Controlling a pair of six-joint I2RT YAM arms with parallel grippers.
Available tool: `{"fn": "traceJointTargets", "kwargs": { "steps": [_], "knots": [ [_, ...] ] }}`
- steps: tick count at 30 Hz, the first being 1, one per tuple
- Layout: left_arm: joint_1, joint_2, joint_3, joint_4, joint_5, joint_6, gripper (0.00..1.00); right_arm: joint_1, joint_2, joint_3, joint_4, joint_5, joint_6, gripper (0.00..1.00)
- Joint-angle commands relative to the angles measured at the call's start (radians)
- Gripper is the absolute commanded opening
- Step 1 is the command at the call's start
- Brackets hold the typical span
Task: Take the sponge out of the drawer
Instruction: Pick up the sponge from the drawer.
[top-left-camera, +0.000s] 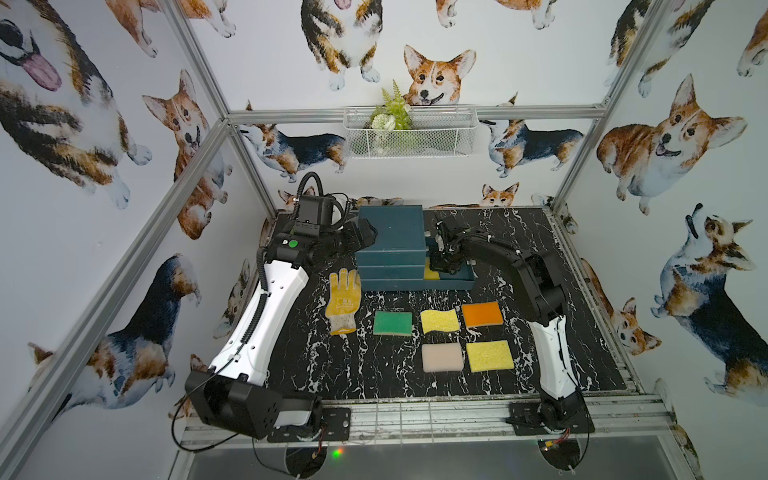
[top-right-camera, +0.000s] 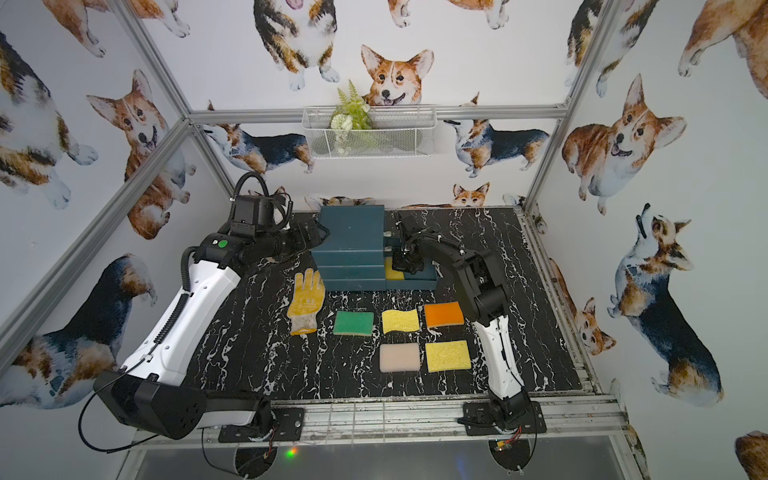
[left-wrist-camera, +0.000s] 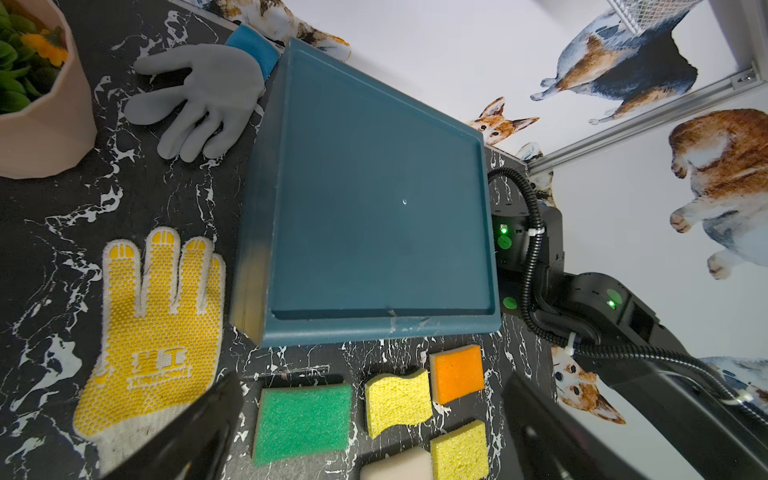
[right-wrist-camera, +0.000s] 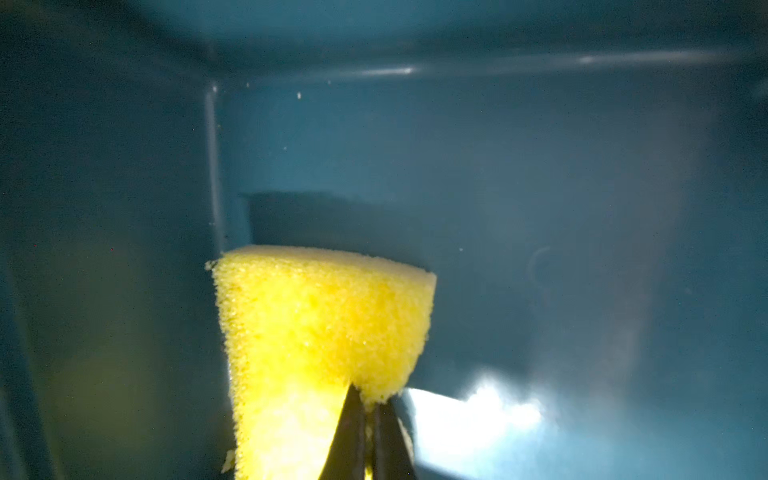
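The dark teal drawer unit (top-left-camera: 392, 241) stands at the back of the table, its bottom drawer (top-left-camera: 457, 283) pulled out to the right. A yellow sponge (top-left-camera: 430, 272) (top-right-camera: 393, 270) lies inside that drawer. My right gripper (top-left-camera: 442, 264) (top-right-camera: 405, 264) reaches down into it. In the right wrist view the gripper (right-wrist-camera: 368, 399) is shut, pinching an edge of the sponge (right-wrist-camera: 320, 316) above the drawer floor (right-wrist-camera: 540, 187). My left gripper (top-left-camera: 365, 235) (left-wrist-camera: 372, 378) hangs open and empty by the unit's left side.
In front of the unit lie a yellow glove (top-left-camera: 343, 301) and several sponges: green (top-left-camera: 392, 323), wavy yellow (top-left-camera: 439, 321), orange (top-left-camera: 482, 314), beige (top-left-camera: 442, 357), yellow (top-left-camera: 489, 355). A grey glove (left-wrist-camera: 199, 99) and a potted plant (left-wrist-camera: 37, 91) sit behind the left arm.
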Motion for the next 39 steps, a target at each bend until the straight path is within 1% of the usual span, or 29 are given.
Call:
{"fn": "traceJointTargets", "kwargs": {
  "steps": [1, 5, 9, 12, 15, 17, 20, 22, 24, 25, 27, 30, 35, 39],
  "knots": [
    [0.003, -0.015, -0.008, 0.000, 0.014, 0.015, 1.00, -0.003, -0.066, -0.011, -0.024, 0.073, -0.001, 0.00],
    [0.006, -0.015, -0.011, 0.007, 0.046, 0.018, 1.00, -0.012, -0.155, -0.016, -0.018, 0.113, -0.050, 0.00],
    [0.007, -0.010, -0.010, 0.024, 0.083, 0.023, 1.00, -0.028, -0.244, -0.013, -0.069, 0.175, -0.127, 0.00],
    [0.006, 0.013, 0.018, 0.018, 0.137, 0.052, 1.00, -0.052, -0.294, 0.000, -0.145, 0.203, -0.209, 0.00],
    [0.006, 0.046, 0.061, 0.001, 0.233, 0.104, 1.00, -0.072, -0.351, 0.022, -0.231, 0.201, -0.322, 0.00],
    [0.005, 0.072, 0.089, -0.014, 0.320, 0.142, 1.00, -0.079, -0.394, 0.028, -0.269, 0.165, -0.401, 0.00],
    [-0.021, 0.109, 0.132, -0.052, 0.418, 0.205, 0.98, -0.082, -0.456, 0.055, -0.357, 0.023, -0.516, 0.00],
    [-0.047, 0.125, 0.160, -0.080, 0.439, 0.247, 0.97, -0.079, -0.468, 0.093, -0.444, -0.112, -0.572, 0.00],
    [-0.074, 0.133, 0.182, -0.102, 0.434, 0.285, 0.97, -0.064, -0.467, 0.127, -0.517, -0.179, -0.611, 0.00],
    [-0.107, 0.142, 0.205, -0.124, 0.431, 0.322, 0.97, -0.042, -0.462, 0.157, -0.575, -0.213, -0.647, 0.00],
    [-0.154, 0.170, 0.245, -0.153, 0.445, 0.364, 0.97, 0.003, -0.441, 0.221, -0.674, -0.245, -0.699, 0.00],
    [-0.186, 0.204, 0.263, -0.155, 0.480, 0.377, 0.94, 0.043, -0.411, 0.304, -0.768, -0.296, -0.736, 0.00],
    [-0.217, 0.242, 0.267, -0.180, 0.495, 0.406, 0.87, 0.067, -0.413, 0.358, -0.789, -0.337, -0.739, 0.00],
    [-0.228, 0.248, 0.257, -0.188, 0.494, 0.414, 0.83, 0.078, -0.416, 0.380, -0.795, -0.345, -0.738, 0.00]
  ]
}}
